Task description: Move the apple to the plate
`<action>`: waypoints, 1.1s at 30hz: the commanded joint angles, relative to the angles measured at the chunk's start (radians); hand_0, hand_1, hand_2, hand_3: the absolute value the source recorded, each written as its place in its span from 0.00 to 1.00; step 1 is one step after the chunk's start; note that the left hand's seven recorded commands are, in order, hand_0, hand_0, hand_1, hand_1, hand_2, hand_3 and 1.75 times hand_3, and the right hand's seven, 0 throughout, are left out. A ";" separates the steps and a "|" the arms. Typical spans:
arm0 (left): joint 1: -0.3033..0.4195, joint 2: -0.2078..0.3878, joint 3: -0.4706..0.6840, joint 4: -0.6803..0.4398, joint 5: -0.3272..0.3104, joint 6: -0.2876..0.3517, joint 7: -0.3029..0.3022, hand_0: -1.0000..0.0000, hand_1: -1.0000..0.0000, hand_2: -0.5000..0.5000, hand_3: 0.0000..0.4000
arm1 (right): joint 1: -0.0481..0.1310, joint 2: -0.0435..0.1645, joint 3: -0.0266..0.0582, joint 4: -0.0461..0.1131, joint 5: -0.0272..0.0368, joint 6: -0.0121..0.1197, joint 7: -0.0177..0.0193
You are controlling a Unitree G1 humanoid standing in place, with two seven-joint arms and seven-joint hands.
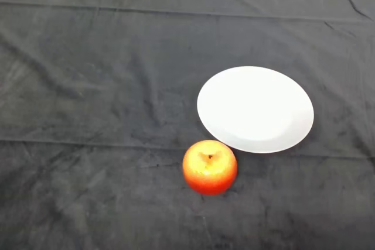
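From the head view, the table (88, 86) lay under a dark, faintly creased cloth (117, 203), with a pale strip of wall showing along the far edge. A white plate (255, 109) sat right of centre, nothing on it. The apple (210, 167) rested on the cloth just beside the plate's near-left rim, close enough that I could not tell whether the two touched. It stood upright, stem dimple facing up toward the camera; being nearly round, it had no real long axis. No arm or hand showed anywhere, so the state of the fingers could not be told. To my eye the task had not begun: the apple was yet to be grasped. The next move called for the left arm to reach in, close around the apple, lift it, and carry it a short way up and right onto the plate.
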 commanded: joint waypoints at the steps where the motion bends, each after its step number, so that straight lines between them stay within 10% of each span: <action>1: -0.049 0.014 0.023 0.050 0.016 -0.027 -0.007 1.00 1.00 0.50 0.00 | -0.028 -0.021 -0.0185 0.025 -0.0012 0.003 0.0042; 33: -0.089 -0.025 -0.048 -0.013 0.111 -0.078 0.016 1.00 1.00 0.50 0.00 | -0.028 -0.021 -0.0189 0.025 -0.0017 0.003 0.0043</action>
